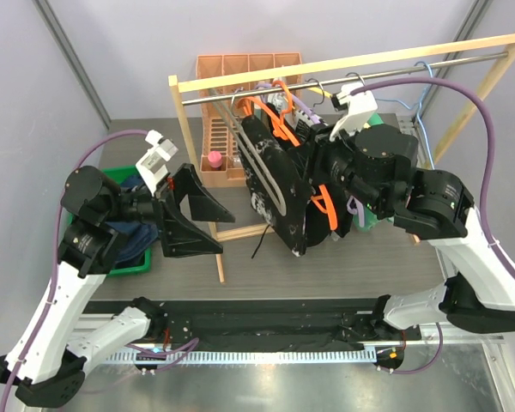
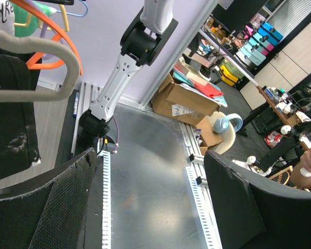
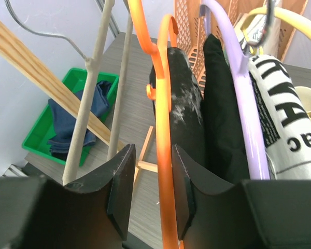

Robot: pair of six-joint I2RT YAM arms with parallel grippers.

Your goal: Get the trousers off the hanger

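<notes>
The black white-speckled trousers (image 1: 270, 184) hang over an orange hanger (image 1: 279, 129) on the rack's rod. In the right wrist view they (image 3: 184, 104) drape just behind that orange hanger (image 3: 163, 129). My right gripper (image 3: 150, 171) is open, and the hanger's bar runs between the jaws against the right finger (image 3: 184, 181). In the top view it (image 1: 316, 176) is pushed in among the garments. The navy blue trousers (image 1: 137, 236) lie in a green bin (image 1: 120, 176), also in the right wrist view (image 3: 78, 114). My left gripper (image 1: 227, 232) is open and empty, left of the rack.
A plain black garment (image 3: 220, 104) on a purple hanger (image 3: 238, 78) and a lettered cloth (image 3: 285, 114) hang beside the speckled trousers. A beige hanger (image 2: 41, 67) hangs nearest the left arm. The wooden rack (image 1: 197, 172) stands mid-table. An orange basket (image 1: 240, 112) stands behind it.
</notes>
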